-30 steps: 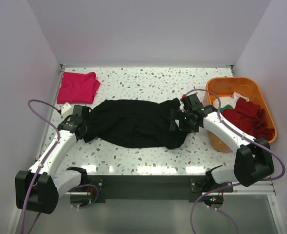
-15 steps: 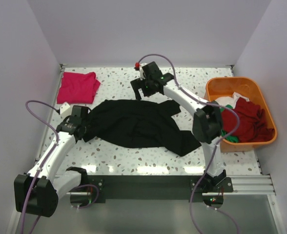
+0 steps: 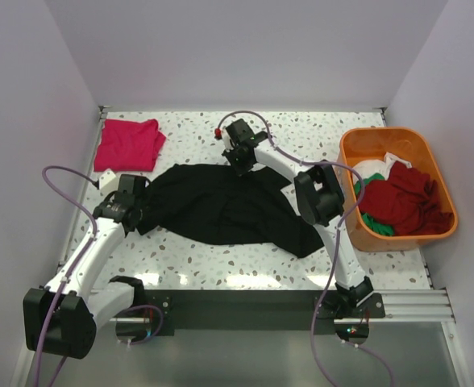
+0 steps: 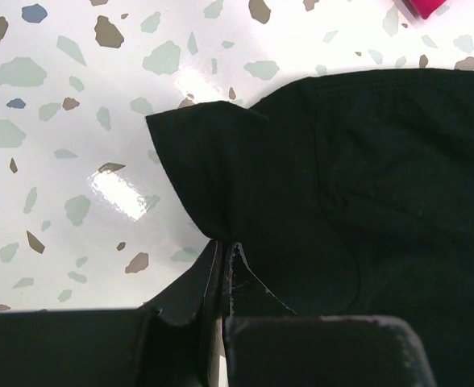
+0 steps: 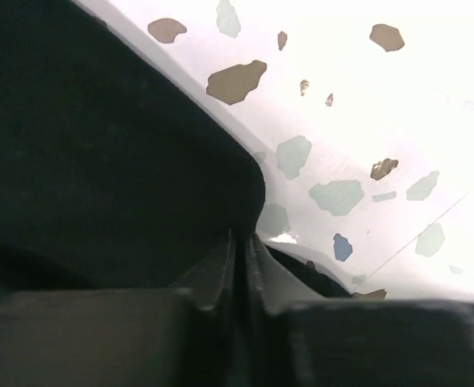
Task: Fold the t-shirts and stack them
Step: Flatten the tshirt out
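Observation:
A black t-shirt [image 3: 221, 205] lies spread lengthwise across the middle of the speckled table [image 3: 221, 262]. My left gripper [image 3: 143, 216] is shut on its left end; in the left wrist view the cloth [image 4: 342, 177] is pinched into a fold at the fingertips [image 4: 225, 246]. My right gripper [image 3: 239, 167] reaches over to the shirt's far edge and is shut on it. The right wrist view shows the black hem [image 5: 100, 145] caught between the closed jaws [image 5: 243, 235]. A folded pink-red t-shirt [image 3: 128, 143] lies at the far left corner.
An orange tub [image 3: 444, 230] stands at the right edge and holds a dark red shirt [image 3: 406, 197], a green one [image 3: 378, 224] and a white one [image 3: 374, 168]. Walls enclose the table on the left, back and right.
My right arm let go of the shirt's right end, swung left to the far edge and shut on it there. The right end dropped flat. The left arm stayed.

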Controlling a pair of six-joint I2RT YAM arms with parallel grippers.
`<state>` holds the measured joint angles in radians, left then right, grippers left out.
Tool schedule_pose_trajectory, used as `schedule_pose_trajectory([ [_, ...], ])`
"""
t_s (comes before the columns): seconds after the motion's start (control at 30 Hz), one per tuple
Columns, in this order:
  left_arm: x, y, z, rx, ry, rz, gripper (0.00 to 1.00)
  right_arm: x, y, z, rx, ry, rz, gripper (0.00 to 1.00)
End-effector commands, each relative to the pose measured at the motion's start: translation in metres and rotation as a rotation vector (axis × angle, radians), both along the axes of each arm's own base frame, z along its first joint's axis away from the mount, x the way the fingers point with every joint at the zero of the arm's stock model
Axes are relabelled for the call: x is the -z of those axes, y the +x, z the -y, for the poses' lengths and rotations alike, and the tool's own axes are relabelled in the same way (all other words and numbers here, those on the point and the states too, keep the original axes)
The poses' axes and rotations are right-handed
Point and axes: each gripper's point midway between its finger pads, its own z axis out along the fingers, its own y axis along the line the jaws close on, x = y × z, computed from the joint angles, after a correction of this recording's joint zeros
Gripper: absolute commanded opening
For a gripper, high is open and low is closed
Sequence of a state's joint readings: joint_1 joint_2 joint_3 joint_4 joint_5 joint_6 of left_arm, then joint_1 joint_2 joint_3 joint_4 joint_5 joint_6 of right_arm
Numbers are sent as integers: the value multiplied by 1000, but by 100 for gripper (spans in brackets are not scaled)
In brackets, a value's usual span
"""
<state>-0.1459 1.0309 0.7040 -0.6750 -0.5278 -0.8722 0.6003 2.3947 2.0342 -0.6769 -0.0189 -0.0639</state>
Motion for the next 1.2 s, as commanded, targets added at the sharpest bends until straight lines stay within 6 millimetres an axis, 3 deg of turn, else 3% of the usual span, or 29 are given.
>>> schedule_pose_trajectory([
  [0.0, -21, 14, -2, -25, -4, 78, 0, -36, 9, -1, -3, 35, 82, 0],
  [0.03, -24, 15, -2, -27, -4, 85, 0, -44, 13, 1, 20, 33, 108, 0],
  [0.13, -53, 26, -2, -29, -4, 155, 0, -106, 24, 7, 70, 71, 242, 0],
  [0.17, -71, 31, -5, -36, 8, 199, 0, -144, 25, 13, 100, 100, 322, 0],
  [0.2, -82, 32, -8, -47, 19, 222, 0, -170, 24, 19, 120, 117, 377, 0],
  [0.23, -90, 29, -11, -61, 35, 226, 0, -193, 22, 26, 140, 134, 425, 0],
  [0.27, -113, 32, -18, -88, 61, 277, 0, -210, 17, 34, 160, 132, 461, 0],
  [0.3, -128, 30, -21, -97, 68, 308, 0, -261, 5, 46, 176, 183, 540, 0],
  [0.33, -141, 28, -23, -105, 74, 331, 0, -280, -4, 51, 176, 206, 567, 0],
  [0.4, -188, 27, -23, -101, 56, 454, 0, -316, -27, 62, 163, 260, 612, 0],
  [0.43, -211, 31, -20, -82, 42, 536, 0, -355, -47, 74, 162, 313, 672, 0],
  [0.47, -239, 30, -15, -49, 18, 616, 0, -372, -59, 80, 165, 346, 690, 0],
  [0.5, -263, 22, -14, -24, 18, 688, 0, -385, -72, 85, 155, 369, 697, 0],
  [0.53, -286, 19, -12, -3, 9, 765, 0, -418, -95, 100, 162, 424, 752, 0],
  [0.57, -317, 10, -9, 23, -3, 847, 0, -436, -108, 106, 156, 460, 779, 0],
  [0.63, -357, -11, -10, 57, 7, 955, 0, -475, -146, 124, 142, 548, 836, 0],
  [0.67, -390, -30, -9, 86, 12, 1044, 0, -492, -164, 126, 98, 596, 853, 0],
  [0.73, -420, -50, -7, 117, 17, 1134, 0, -515, -191, 132, 64, 679, 874, 0],
  [0.77, -440, -66, -6, 137, 12, 1196, 0, -538, -218, 139, 20, 746, 912, 0],
  [0.9, -483, -110, -10, 144, 13, 1344, 0, -577, -273, 153, -85, 874, 979, 0],
  [0.97, -500, -124, -9, 167, 16, 1395, 0, -590, -286, 164, -74, 894, 1014, 0],
  [1.03, -508, -126, -6, 184, 20, 1407, 0, -598, -296, 171, -78, 914, 1040, 0],
  [1.13, -518, -119, -5, 189, 27, 1415, 0, -603, -288, 174, -41, 908, 1061, 0],
  [1.17, -517, -107, -5, 183, 30, 1395, 0, -601, -280, 174, -8, 895, 1059, 0],
])
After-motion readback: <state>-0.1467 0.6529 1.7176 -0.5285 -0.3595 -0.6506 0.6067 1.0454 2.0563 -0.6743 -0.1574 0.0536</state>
